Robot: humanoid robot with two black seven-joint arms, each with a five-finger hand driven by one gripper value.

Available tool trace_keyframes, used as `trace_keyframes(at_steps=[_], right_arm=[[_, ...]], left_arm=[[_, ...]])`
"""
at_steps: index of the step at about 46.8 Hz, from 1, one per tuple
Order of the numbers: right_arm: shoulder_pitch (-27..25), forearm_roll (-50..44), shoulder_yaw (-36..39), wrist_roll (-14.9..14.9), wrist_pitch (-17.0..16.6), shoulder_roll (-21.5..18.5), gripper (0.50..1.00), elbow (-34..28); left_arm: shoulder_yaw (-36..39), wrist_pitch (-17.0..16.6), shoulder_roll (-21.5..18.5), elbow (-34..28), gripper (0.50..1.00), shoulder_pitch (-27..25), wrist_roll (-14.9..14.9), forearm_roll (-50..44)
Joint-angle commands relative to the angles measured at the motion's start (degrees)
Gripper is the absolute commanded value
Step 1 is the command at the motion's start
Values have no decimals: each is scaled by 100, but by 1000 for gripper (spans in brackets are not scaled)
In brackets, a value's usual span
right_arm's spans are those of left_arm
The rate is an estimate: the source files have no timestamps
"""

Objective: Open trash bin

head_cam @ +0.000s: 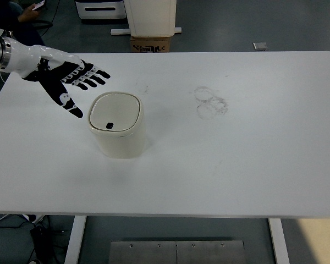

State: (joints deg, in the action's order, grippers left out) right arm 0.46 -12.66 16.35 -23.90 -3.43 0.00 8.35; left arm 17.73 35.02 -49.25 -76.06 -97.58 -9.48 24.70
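Note:
A cream trash bin (pixel 117 132) stands upright left of the table's middle, its rounded lid closed, with a small black patch near the lid's front edge. My left hand (pixel 74 82) hovers just up and left of the bin, fingers spread and holding nothing. Its thumb (pixel 70 105) points toward the bin's left rim, a short gap away. The right arm is out of view.
The white table (pixel 236 159) carries faint ring marks (pixel 210 102) right of the bin. Beyond the far edge stand a cardboard box (pixel 150 43) and a white unit (pixel 149 16). A person's hand shows at the top left corner.

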Motion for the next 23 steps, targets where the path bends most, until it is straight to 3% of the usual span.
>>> trace_keyframes(at_steps=[1,11,23], right_arm=[[-2,0,0,-1,0,0,991,0],[-2,0,0,-1,0,0,991,0],[-2,0,0,-1,0,0,991,0]], left_arm=[[38,-2,-15,-163,1000,-6,-10,219],[29,-2,-41,-594,1000,-156,-27,237],[29,-2,-41,-612,1000,-226,-80,245]])
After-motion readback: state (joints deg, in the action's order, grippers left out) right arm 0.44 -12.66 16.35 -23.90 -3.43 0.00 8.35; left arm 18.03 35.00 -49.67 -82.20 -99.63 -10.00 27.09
